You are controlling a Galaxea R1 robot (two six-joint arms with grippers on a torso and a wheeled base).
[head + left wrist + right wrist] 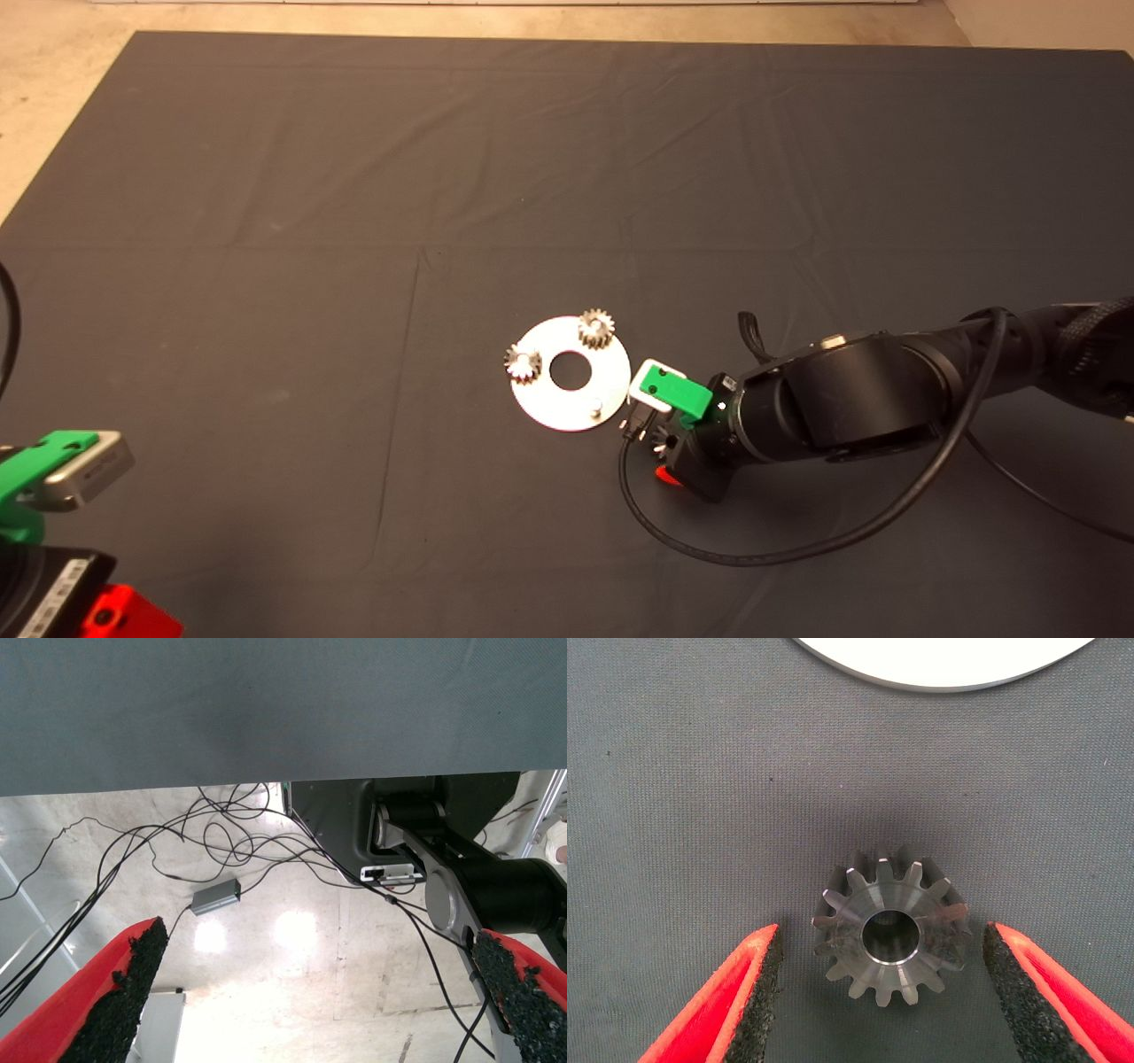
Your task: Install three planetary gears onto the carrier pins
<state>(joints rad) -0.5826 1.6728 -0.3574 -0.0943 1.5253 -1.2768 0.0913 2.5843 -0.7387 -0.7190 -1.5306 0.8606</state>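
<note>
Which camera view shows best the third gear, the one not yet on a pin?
The right wrist view: the loose gear lies on the mat between the open right end effector fingers. In the head view that arm partly hides it. The left wrist view shows none of the gears.

Matt, dark cloth on the mat (354, 177), creased and finely woven. Bright polished metal on the disc (545, 403), flat and smooth, almost white under the light. Dull steel on the gear (890, 930) between the right gripper (881, 992) pads (757, 992): machined teeth with a soft sheen, smooth-bored centre. Same dull steel on two gears (596, 328) (524, 362) on the disc. Silvery metal on the bare pin (596, 408). Rough, grainy black foam on the pads; glossy red plastic behind. Same on the left gripper (314, 1010), with pale glossy floor (292, 974) beyond.
</note>
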